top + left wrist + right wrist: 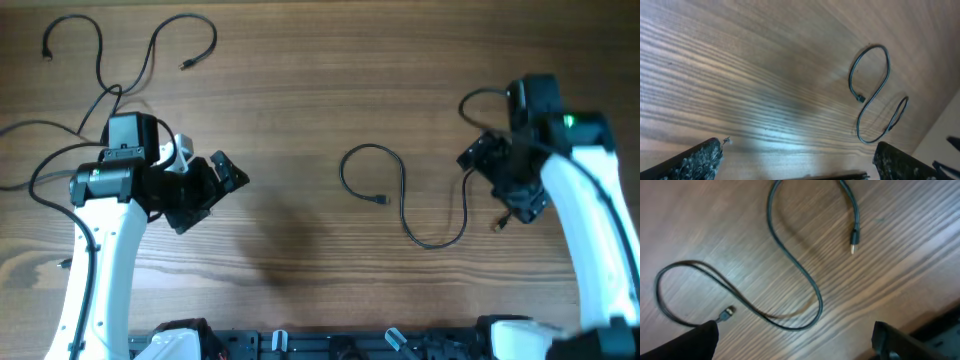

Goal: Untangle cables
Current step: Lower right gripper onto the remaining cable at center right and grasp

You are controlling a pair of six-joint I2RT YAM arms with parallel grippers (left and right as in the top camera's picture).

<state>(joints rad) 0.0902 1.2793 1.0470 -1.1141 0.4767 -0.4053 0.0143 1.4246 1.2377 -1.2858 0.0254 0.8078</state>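
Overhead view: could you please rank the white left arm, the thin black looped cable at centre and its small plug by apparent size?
1. White left arm, though it stands nearer the camera.
2. Thin black looped cable.
3. Its small plug.

Table: you see brown wood, its grain running left to right.
Shadow: a soft dark patch near your table's middle.

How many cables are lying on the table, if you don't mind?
At least 3. At least two cables lie far left, beyond the left arm; another cable snakes from centre to under the right gripper. Arms may hide more.
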